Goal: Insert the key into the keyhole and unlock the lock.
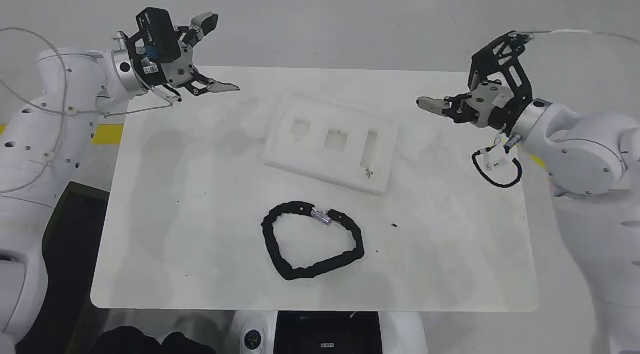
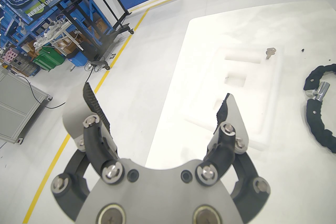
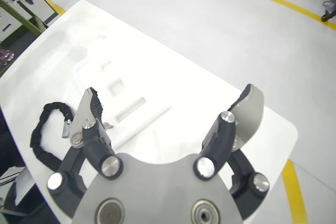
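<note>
Matt cloth sleeves the lock (image 2: 314, 114) — key (image 2: 270, 52) is shiny metal.

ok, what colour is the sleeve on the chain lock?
The sleeve is black; the lock cylinder at its join is silver. Clearest in the left wrist view.

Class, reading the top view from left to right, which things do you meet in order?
left gripper → white foam tray → right gripper. The chain lock overlaps the tray's span, so it is left out.

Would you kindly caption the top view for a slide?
Left pincer and right pincer open at table's far corners; key on foam tray, chain lock nearby.
</note>
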`<control>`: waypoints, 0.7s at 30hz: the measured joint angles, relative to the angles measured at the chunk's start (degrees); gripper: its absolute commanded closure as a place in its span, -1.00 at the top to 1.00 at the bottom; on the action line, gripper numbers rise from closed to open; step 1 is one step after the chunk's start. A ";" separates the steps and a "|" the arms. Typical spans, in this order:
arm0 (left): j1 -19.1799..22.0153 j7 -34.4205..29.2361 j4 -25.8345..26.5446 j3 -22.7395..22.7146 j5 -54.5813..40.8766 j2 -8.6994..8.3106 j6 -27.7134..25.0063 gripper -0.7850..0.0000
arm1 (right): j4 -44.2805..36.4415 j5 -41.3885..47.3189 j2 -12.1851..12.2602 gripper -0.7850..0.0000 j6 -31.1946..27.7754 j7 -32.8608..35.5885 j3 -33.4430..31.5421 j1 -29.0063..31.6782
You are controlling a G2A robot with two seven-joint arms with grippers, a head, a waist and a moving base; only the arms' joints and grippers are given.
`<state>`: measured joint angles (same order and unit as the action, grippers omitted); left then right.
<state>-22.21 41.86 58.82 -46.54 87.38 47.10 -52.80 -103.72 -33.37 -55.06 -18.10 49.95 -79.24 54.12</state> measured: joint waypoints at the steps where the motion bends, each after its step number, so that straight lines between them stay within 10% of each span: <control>1: 0.00 0.00 0.00 0.00 0.00 0.00 0.00 1.00 | -0.46 0.71 -0.07 1.00 1.03 1.34 0.75 -0.20; 21: 0.00 0.00 0.00 0.00 0.00 0.00 0.00 1.00 | -1.57 4.21 -2.40 1.00 15.30 20.28 20.28 -6.37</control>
<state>-22.21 41.86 58.82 -46.54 87.38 47.10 -52.80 -105.29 -29.17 -57.46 -2.80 70.24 -58.96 47.75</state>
